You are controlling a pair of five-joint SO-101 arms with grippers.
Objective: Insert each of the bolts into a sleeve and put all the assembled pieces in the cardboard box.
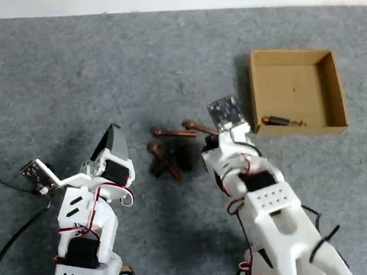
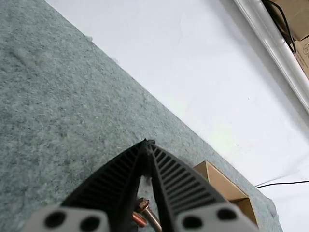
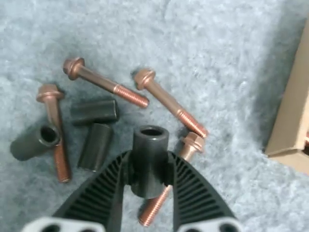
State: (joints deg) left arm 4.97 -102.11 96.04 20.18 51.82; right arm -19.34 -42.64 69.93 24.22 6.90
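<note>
Copper-coloured metal bolts [image 3: 104,82], four, lay loose on the grey felt counter [image 3: 231,48], left of the brown cardboard box [image 1: 335,92], which seemingly held one assembled piece [image 1: 284,121]. My right end effector [image 3: 149,162] grasped a black cylindrical sleeve [image 3: 150,142]; my left end effector [image 2: 147,145] was clenched, empty.

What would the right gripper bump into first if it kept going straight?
The right gripper, clamped on a sleeve, would probably meet the bolt lying just beyond it, or the grey mat first; depth is hard to judge.
</note>
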